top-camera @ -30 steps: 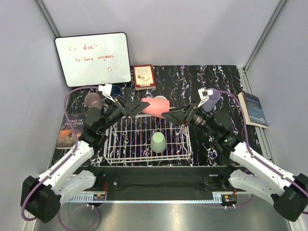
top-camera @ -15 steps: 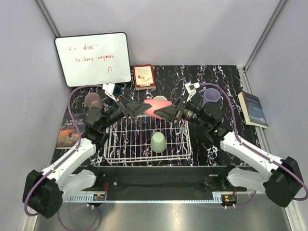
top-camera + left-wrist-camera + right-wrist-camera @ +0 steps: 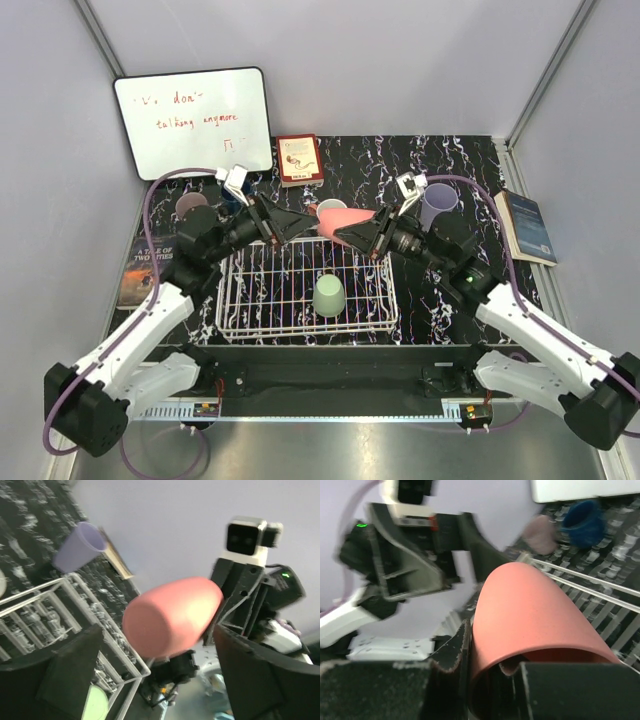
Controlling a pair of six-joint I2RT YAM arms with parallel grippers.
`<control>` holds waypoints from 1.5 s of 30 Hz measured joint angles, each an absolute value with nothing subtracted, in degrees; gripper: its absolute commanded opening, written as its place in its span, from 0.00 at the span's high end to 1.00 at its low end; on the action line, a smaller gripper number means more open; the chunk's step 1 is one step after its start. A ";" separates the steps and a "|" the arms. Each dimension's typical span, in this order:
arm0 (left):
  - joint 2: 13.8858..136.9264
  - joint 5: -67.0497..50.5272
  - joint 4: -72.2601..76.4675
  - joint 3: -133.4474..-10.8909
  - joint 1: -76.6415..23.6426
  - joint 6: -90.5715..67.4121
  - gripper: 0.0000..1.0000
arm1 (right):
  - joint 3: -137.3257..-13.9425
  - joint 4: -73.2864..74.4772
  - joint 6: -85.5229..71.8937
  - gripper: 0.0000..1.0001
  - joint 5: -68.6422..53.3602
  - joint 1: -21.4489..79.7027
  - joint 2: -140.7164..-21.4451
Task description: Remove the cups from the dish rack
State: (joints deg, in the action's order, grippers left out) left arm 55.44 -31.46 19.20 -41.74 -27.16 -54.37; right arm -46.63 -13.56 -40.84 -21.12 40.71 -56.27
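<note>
Step in hand: a mid-air handover of the pink cup (image 3: 335, 217) from one arm to the other, above the far edge of the dish rack (image 3: 305, 335).
Pink cup: it lay on its side, clear of the wires, with its closed base towards the left and its mouth towards the right.
Right gripper (image 3: 352, 233): it was clamped together on the cup's rim wall; in the right wrist view one finger seemed to sit inside the mouth, though blur made that uncertain.
Left gripper (image 3: 306, 222): its fingers stood wide apart on either side of the cup's base, gripping nothing.
Still in the rack: one light green cup (image 3: 328, 295), upside down near the middle.
Already out: a lavender cup (image 3: 438, 207) on the table (image 3: 460, 160) at far right; a mauve cup (image 3: 190, 207) and a dark blue cup (image 3: 582, 522) at far left.
Next move, as a judgement: the left arm would need to back away leftward without brushing the base. The right arm could then carry the pink cup over the rack's right side and set it beside the lavender one.
Risk: a rim-only grip might let the cup pivot.
</note>
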 measured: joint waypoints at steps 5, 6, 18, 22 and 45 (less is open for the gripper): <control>51.40 -17.30 -0.14 -47.79 -27.05 -47.16 0.01 | -50.61 2.92 -34.98 1.00 -6.39 40.66 -53.58; 50.72 -14.39 -2.81 -48.51 -26.94 -46.68 0.01 | -52.38 6.42 -33.89 1.00 -2.66 40.66 -53.82; 57.32 7.11 -33.78 -55.16 -26.44 -42.39 0.01 | -89.12 34.57 -25.71 1.00 22.85 26.70 -86.06; 57.23 9.39 -39.29 -55.16 -26.44 -40.99 0.01 | -94.61 41.06 -25.67 1.00 23.62 19.94 -95.57; 60.82 10.39 -40.91 -54.70 -26.44 -38.98 0.01 | -97.62 47.92 -26.57 1.00 21.04 15.05 -104.16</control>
State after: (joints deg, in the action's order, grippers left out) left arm 60.82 10.39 -40.91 -54.70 -26.44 -38.98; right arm -97.62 47.92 -26.57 21.04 15.05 -104.16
